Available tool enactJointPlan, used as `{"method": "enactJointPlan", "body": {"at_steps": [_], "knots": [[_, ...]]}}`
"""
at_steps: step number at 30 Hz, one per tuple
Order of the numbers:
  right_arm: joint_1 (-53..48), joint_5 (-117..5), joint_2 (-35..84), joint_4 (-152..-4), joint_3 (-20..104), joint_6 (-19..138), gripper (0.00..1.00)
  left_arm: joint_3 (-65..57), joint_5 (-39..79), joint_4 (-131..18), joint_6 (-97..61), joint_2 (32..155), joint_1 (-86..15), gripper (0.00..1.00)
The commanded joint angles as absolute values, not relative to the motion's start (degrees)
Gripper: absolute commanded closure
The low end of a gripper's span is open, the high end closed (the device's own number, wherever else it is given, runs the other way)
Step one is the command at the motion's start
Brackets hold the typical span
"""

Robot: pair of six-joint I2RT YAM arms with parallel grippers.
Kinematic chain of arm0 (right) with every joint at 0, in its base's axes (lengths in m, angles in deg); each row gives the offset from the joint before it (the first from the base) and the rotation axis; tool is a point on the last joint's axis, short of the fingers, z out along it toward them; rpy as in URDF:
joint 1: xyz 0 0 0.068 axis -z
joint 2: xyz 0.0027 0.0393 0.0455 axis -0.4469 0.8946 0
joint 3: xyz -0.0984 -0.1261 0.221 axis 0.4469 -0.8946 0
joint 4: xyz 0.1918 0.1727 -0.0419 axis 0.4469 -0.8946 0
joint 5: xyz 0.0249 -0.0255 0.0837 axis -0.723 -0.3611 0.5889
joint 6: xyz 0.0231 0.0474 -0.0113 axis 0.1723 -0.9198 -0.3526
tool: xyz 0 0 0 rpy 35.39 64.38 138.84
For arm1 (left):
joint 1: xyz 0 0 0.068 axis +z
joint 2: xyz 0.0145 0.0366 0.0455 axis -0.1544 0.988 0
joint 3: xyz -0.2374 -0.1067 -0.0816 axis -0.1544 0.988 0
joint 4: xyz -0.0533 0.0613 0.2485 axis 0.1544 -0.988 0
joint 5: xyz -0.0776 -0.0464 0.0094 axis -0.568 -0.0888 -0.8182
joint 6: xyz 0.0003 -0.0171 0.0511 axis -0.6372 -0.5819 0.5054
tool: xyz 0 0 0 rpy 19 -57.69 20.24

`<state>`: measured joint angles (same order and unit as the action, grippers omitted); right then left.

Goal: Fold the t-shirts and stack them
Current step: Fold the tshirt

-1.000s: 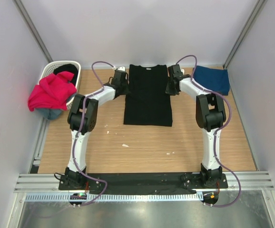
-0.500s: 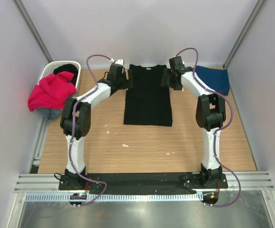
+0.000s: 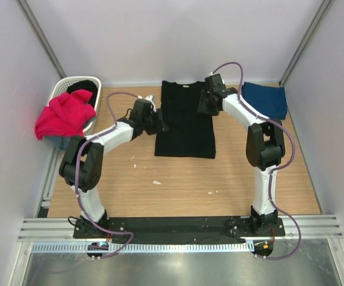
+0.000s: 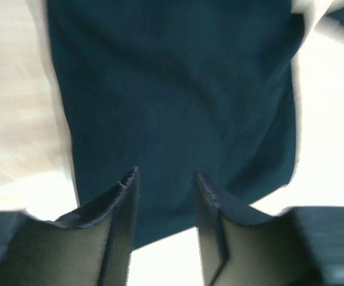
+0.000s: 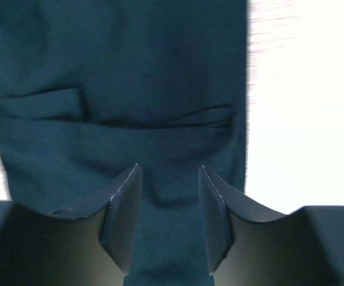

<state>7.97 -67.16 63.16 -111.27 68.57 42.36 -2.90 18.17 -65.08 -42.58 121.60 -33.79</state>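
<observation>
Both stood open, gripping nothing; left claw (image 4: pixel 166 176) hovered at left edge of long folded black cloth t-shirt (image 3: pixel 185 128); right claw (image 5: pixel 169 170) hovered over its upper right; tan wooden worktop (image 3: pixel 178 179) beneath.

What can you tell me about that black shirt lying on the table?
The black t-shirt is soft cloth, lying flat on the wooden table, sleeves folded in so it forms a long rectangle, collar toward the far wall. The left gripper and right gripper hover open at its two sides, holding nothing.
</observation>
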Motion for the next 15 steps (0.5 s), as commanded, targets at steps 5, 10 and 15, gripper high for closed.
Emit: {"method": "enactJointPlan", "body": {"at_steps": [5, 10, 15], "knots": [[8.7, -73.0, 67.5, -111.8, 71.0, 42.6, 0.53, 1.5, 13.7, -62.2, -45.5, 123.6, -36.5, 0.70], [8.7, -73.7, 70.3, -114.3, 72.6, 42.7, 0.58, 4.8, 14.0, -62.2, -46.7, 123.8, -36.7, 0.73], [9.0, -76.7, 69.5, -113.0, 70.9, 42.7, 0.73, 6.7, 14.8, -62.5, -46.8, 124.3, -37.2, 0.75]]}}
